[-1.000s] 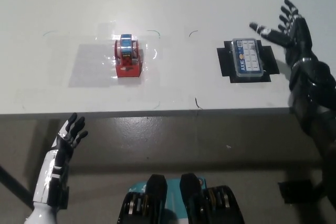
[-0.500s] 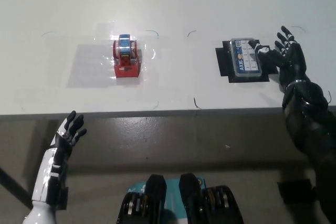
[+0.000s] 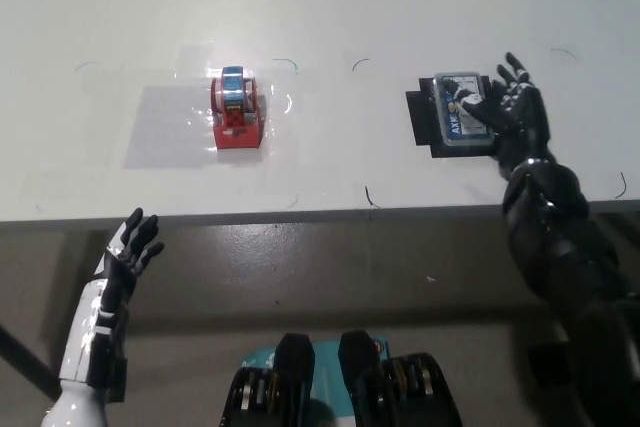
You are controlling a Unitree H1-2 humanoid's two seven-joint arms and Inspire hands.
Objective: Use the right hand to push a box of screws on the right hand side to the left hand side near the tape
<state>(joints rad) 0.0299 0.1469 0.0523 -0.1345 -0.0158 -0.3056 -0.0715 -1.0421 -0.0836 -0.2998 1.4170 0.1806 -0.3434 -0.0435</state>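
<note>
Right hand (image 3: 508,112) has dropped onto screw box (image 3: 458,124), fingers (image 3: 470,99) spread

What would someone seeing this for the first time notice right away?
The bright red tape dispenser stands out first, sitting left of centre on the white table. Next is the black right hand, fingers spread over the right side of the box of screws, which lies on a black patch at the table's right. The white left hand rests open below the table edge at lower left.
</note>
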